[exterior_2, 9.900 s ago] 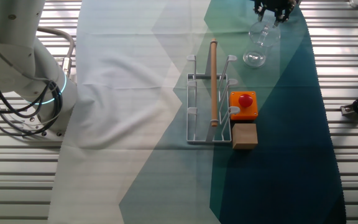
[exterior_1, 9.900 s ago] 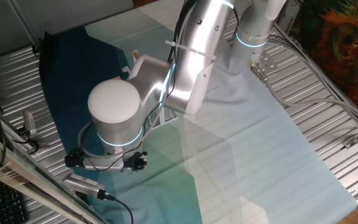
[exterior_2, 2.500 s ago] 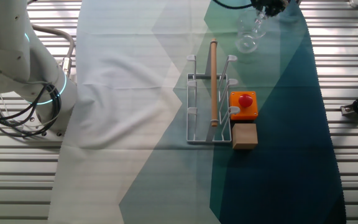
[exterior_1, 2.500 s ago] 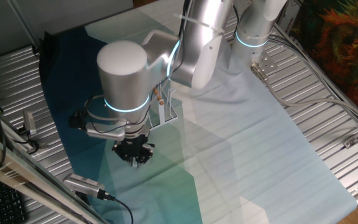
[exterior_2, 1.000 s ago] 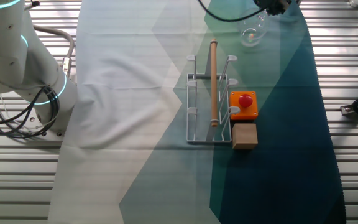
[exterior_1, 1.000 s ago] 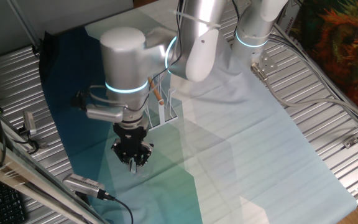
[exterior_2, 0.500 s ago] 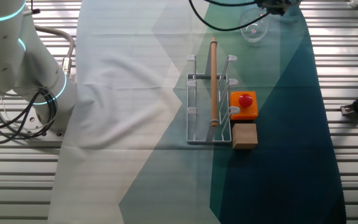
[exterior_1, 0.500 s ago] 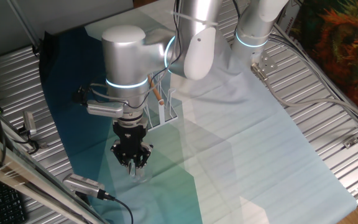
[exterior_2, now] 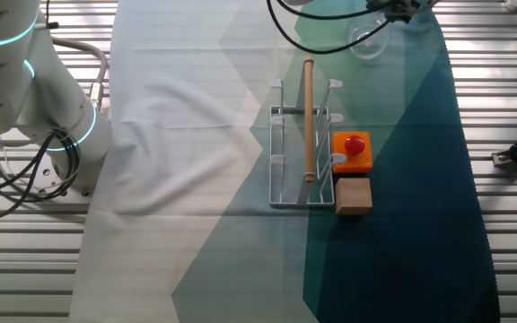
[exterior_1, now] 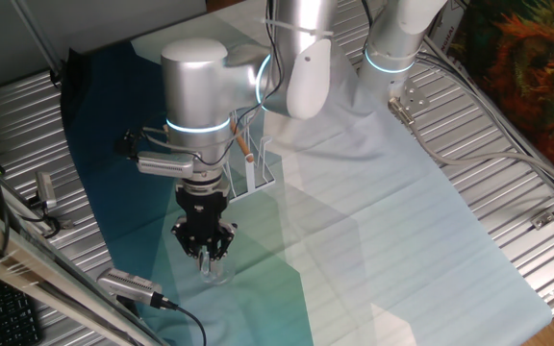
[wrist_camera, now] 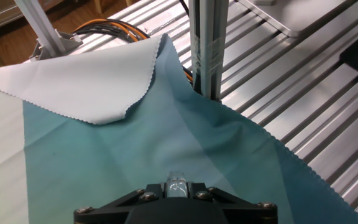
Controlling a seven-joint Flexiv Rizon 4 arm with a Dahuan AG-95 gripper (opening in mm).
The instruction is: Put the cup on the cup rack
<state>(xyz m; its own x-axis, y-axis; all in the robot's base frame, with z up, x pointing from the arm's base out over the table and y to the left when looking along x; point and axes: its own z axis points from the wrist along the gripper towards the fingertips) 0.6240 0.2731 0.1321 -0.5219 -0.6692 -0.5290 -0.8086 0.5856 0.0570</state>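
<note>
While the hand (exterior_1: 205,252) is clamped on the glass mug (exterior_2: 367,41), holding it lifted off the counter past the far end of the cup rack (exterior_2: 304,144). Rack's long axis points roughly toward the mug, so the nearest pegs lie just beyond the mug.

Clear cup (exterior_2: 367,40) aloft; white rack (exterior_2: 305,148) upright.

Two high opposing views share cloth (exterior_2: 240,135); hand view close.

Orange box (exterior_2: 352,151) with red button touches, seemingly, a brown block (exterior_2: 353,196).
</note>
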